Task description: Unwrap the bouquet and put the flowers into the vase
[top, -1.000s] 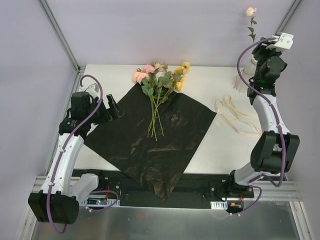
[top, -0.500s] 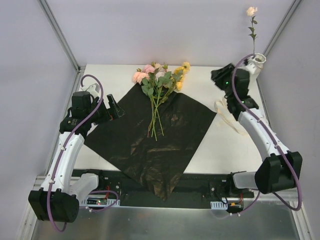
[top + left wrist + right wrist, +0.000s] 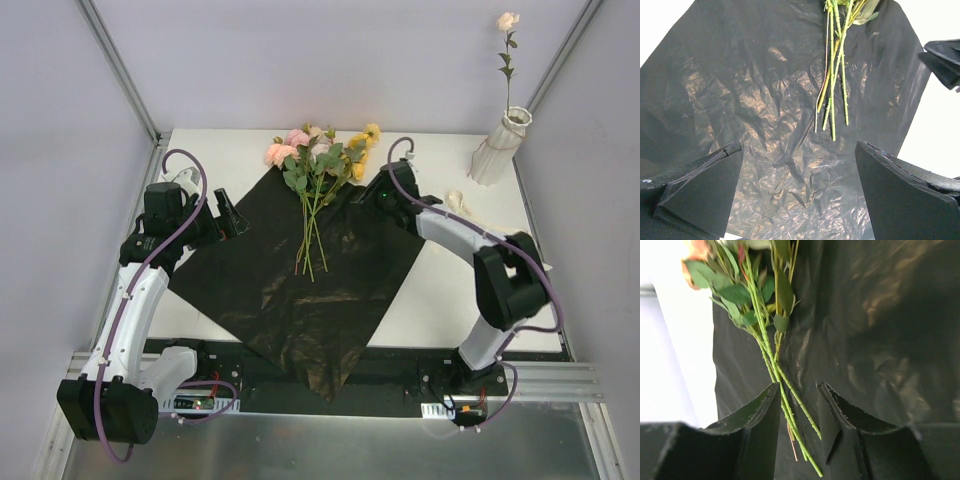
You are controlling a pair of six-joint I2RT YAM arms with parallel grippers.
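The bouquet is unwrapped: its black sheet lies flat, and the flowers rest on it with their heads to the back. One peach flower stands in the white ribbed vase at the back right. My right gripper hovers over the sheet's right corner, just right of the stems. It is open, and the green stems lie on the sheet beyond its jaws. My left gripper hangs wide open over the sheet's left side, stems ahead of it.
The cream ribbon lies loose on the white table right of the sheet, near the vase. Grey walls and frame posts close in the back and sides. The sheet's near corner hangs over the front rail.
My right arm swung from the vase at the back right down and left to the flowers on the sheet, leaving one flower in the vase. The left arm stayed still.
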